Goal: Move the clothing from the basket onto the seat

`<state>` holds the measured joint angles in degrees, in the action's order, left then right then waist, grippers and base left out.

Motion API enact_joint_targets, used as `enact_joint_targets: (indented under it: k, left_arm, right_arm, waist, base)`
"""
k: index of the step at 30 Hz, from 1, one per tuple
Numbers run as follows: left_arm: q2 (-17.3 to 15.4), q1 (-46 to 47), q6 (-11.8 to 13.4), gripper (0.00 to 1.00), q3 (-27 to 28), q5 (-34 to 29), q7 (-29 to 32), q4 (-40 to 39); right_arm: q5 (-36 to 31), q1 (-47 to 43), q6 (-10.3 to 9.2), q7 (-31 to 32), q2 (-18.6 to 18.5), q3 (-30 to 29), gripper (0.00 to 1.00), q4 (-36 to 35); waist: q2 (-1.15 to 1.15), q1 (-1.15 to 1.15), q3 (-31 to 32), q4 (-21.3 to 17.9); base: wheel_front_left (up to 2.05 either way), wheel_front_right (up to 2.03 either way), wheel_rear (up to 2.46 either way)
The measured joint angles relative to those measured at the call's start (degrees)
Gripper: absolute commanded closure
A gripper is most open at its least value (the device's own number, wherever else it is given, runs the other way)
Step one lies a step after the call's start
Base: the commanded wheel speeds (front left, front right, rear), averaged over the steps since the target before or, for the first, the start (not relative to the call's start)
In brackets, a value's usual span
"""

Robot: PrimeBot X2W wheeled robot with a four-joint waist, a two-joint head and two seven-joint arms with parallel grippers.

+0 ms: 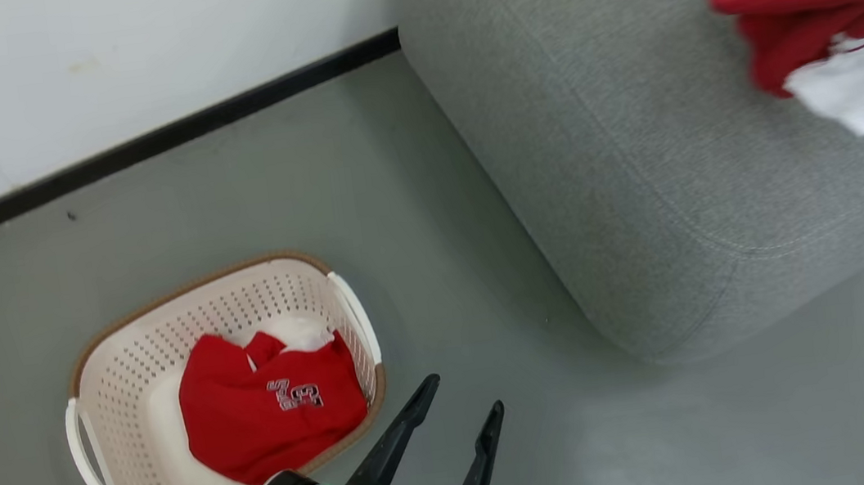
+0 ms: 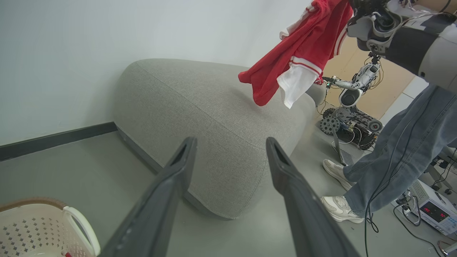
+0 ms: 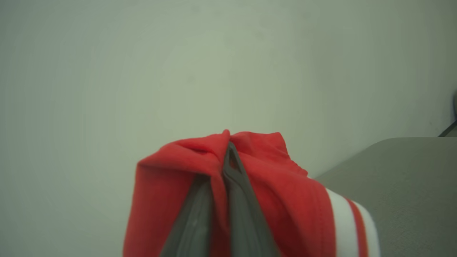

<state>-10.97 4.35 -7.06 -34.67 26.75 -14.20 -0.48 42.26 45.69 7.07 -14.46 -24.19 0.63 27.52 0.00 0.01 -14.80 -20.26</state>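
Observation:
A red jersey (image 1: 271, 410) with dark numbering lies in the cream perforated basket (image 1: 126, 371) on the floor. My left gripper (image 1: 464, 403) stands open just right of the basket's rim, empty; its fingers (image 2: 167, 192) frame the grey seat (image 2: 214, 117). A second red garment with white trim (image 1: 824, 13) hangs above the seat (image 1: 632, 127) at the upper right. My right gripper (image 3: 226, 157) is shut on that red garment (image 3: 285, 200), the cloth pinched between the fingertips. In the left wrist view the garment (image 2: 303, 53) dangles over the seat's top.
A white wall with a black skirting (image 1: 140, 150) runs behind the basket. A person's legs in jeans and pale shoes (image 2: 385, 157) stand right of the seat. A small tracked robot (image 2: 350, 114), cables and an instrument box (image 2: 433, 212) lie beyond.

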Motion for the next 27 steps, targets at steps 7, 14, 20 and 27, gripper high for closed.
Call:
enact_joint_targets:
  k: [7, 14, 20, 27]
  left_arm:
    - [-3.3, 0.0, 0.0, 0.0, 0.4, -1.0, 1.5, -1.6]
    - [-5.2, 1.1, 0.0, 0.0, 1.5, -1.3, 2.1, -2.8]
    - [-7.8, 0.7, 0.1, 0.0, 3.9, -1.3, 2.1, -4.0]
    - [-9.9, -0.6, 1.6, 0.0, 6.1, -1.3, 2.5, -6.3]
  right_arm:
    - [1.9, 11.8, -0.49, -0.3, -2.2, -4.3, 1.0, 9.1]
    - [1.9, 18.9, -1.03, -0.3, -3.5, -6.6, 1.0, 15.0]
    - [1.7, 22.8, -1.03, -0.3, -5.9, -8.7, 1.0, 19.7]
    - [-0.7, 23.5, -1.01, -0.3, -9.6, -9.6, 1.0, 23.9]
  waist:
    - [0.0, 0.0, -6.4, 2.7]
    - [0.01, 0.0, -11.8, 4.8]
    - [0.01, 0.0, -15.6, 6.0]
    - [0.01, -0.01, -19.2, 5.9]
  base:
    - [0.0, 0.0, 0.0]
    - [0.0, 0.0, 0.0]
    - [0.0, 0.0, 0.0]
    - [0.0, 0.0, 0.0]
